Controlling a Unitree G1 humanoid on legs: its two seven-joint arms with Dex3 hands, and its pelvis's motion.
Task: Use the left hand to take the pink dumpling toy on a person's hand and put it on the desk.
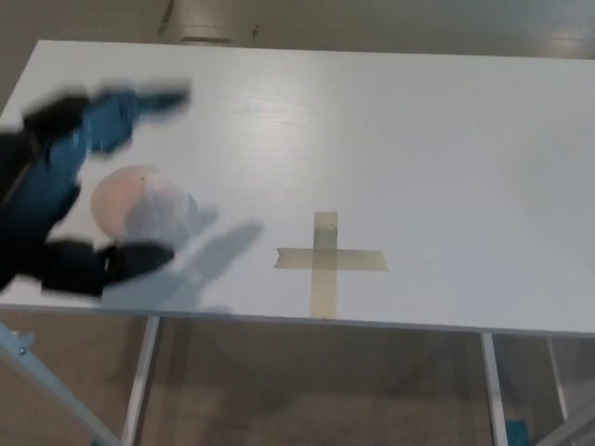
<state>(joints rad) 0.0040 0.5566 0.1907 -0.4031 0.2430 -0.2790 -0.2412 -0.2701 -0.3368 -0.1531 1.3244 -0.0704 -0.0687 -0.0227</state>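
My left hand [70, 181] was a blur at the desk's [446, 139] left edge, fingers [153, 98] spread apart above and thumb below, clamped on nothing. Between them I saw the pink dumpling toy [138, 204] lying on the desk, well left of the tape cross [327, 259]. I could not tell whether the hand touched it.

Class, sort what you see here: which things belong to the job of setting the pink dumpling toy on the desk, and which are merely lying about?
Part of the job:
- left hand, blurred, fingers spread
- pink dumpling toy
- desk

Lying about:
- tape cross on the desk
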